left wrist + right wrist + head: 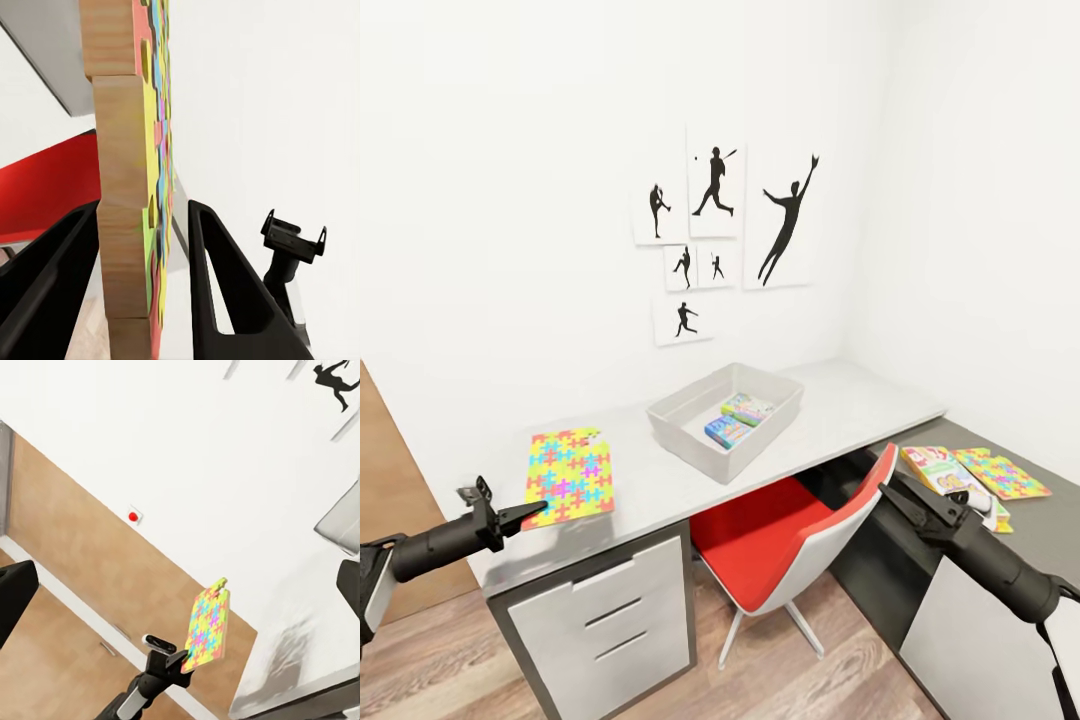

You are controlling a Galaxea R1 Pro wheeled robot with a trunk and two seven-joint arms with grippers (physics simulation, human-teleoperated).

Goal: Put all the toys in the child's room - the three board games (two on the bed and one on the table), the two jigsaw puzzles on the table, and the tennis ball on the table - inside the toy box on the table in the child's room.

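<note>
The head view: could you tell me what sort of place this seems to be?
Most likely a child's bedroom or study corner: baseball-player silhouette posters on the white wall, a desk carrying a toy box and a jigsaw puzzle, and a red chair.

The long pale grey mottled surface (830, 405) carries a shallow light-grey toy box (690, 430) mid-way. Left of it a multicolour jigsaw square (570, 475) is held up in the left gripper; right, on the lower dark section, lie a second jigsaw square (1005, 473) and a flat printed game box (940, 470).

walls white, silhouette posters (715, 235) | floor brown wood planks (450, 665) | red-seated chair (790, 545) | drawer unit (605, 620)
</note>
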